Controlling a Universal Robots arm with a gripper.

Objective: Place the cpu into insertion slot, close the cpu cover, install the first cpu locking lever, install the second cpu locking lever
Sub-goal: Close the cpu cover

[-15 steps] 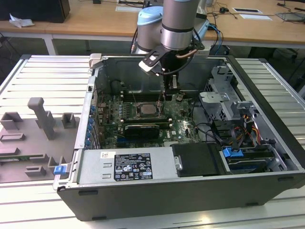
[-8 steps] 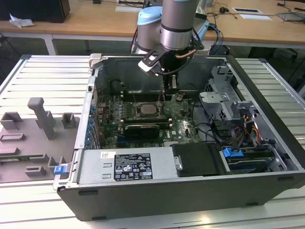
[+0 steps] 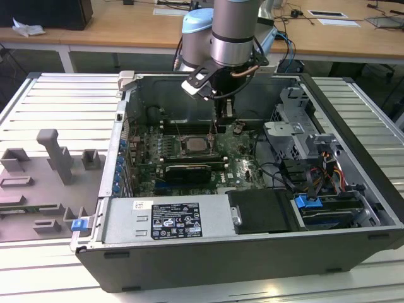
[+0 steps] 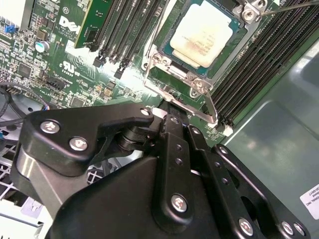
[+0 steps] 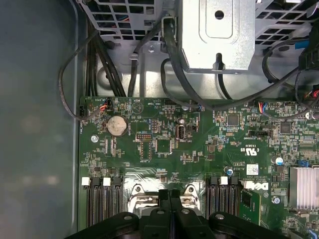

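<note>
The arm reaches down into the open computer case (image 3: 189, 265) on the table (image 3: 50, 101), and the hand (image 5: 170, 193) hovers right at the edge of the insertion slot (image 3: 205, 152), fingers pressed together with nothing visible between them. In the second wrist view the cpu (image 4: 202, 35) sits flat in the socket with its pale metal top facing up, so the first step looks done. The cpu cover (image 4: 157, 59) appears to stand open, tilted up by the fingertips, and that reads as the second step not done yet. The levers are the open question. One thin locking lever (image 4: 209, 105) runs along the socket's edge just by the fingertips, and a second rod (image 4: 294, 5) juts away at the far corner. Neither looks tucked under a catch, so the locking work seems unfinished.
</note>
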